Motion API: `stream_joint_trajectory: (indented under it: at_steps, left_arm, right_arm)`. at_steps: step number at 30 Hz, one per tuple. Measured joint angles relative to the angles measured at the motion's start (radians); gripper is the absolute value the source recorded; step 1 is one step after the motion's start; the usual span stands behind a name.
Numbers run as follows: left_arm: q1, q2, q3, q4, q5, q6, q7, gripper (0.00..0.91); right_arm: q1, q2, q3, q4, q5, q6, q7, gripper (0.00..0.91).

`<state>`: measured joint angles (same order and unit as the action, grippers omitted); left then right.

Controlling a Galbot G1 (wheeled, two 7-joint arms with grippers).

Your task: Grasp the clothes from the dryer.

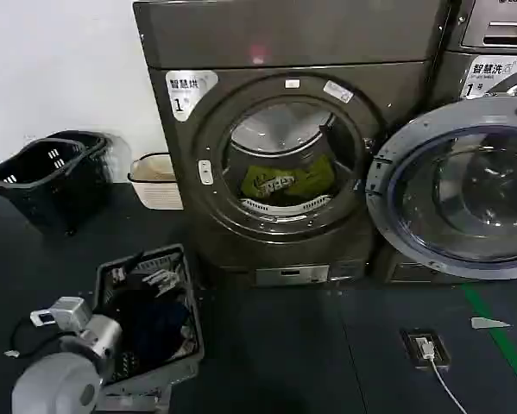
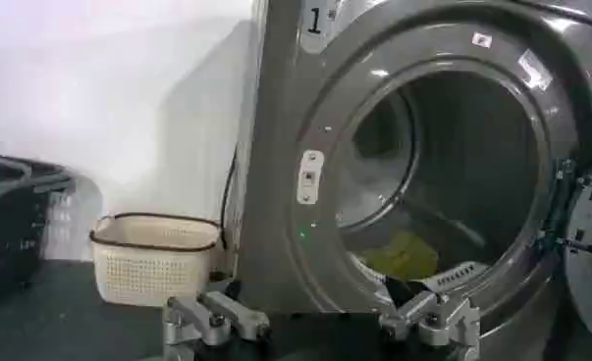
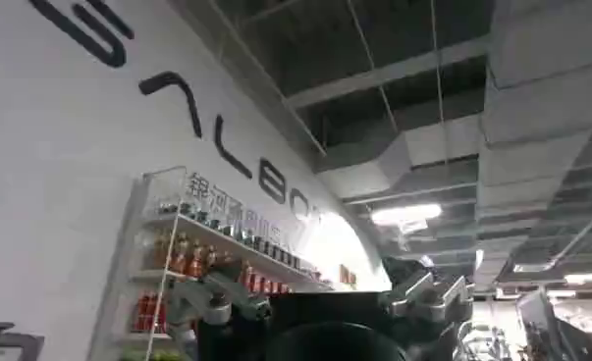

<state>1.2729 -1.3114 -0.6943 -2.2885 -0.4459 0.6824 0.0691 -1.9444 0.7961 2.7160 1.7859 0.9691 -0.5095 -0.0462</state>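
We see our left arm (image 1: 64,366) low at the head view's near left corner, bent close to the body beside a grey crate (image 1: 150,315) of dark items. Its left gripper (image 2: 320,322) points toward the dryer (image 1: 284,147), fingers (image 2: 212,319) spread wide with nothing between them. The right gripper (image 3: 320,304) is turned up toward a ceiling and a shelf of bottles (image 3: 207,265); its fingers also stand wide apart and empty.

The dryer stands straight ahead, its glass door (image 1: 457,185) swung fully out to the right, leaving the round porthole clear. Inside the drum lie yellow-green clothes (image 1: 288,181), low and toward the front, probably with a second patterned piece among them, though we cannot tell. Dark floor lies open between the crate and the dryer. A cream basket (image 1: 157,179) and a black basket (image 1: 51,172) sit left, against the wall.
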Motion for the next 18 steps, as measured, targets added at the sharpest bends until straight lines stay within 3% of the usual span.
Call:
stream_joint_trajectory:
  at_steps: [18]
  left_arm:
    - [0.009, -0.003, 0.002, -0.009, 0.006, 0.001, 0.012, 0.907]
  right_arm:
    - [0.0, -0.01, 0.003, -0.015, 0.035, 0.011, 0.019, 0.907]
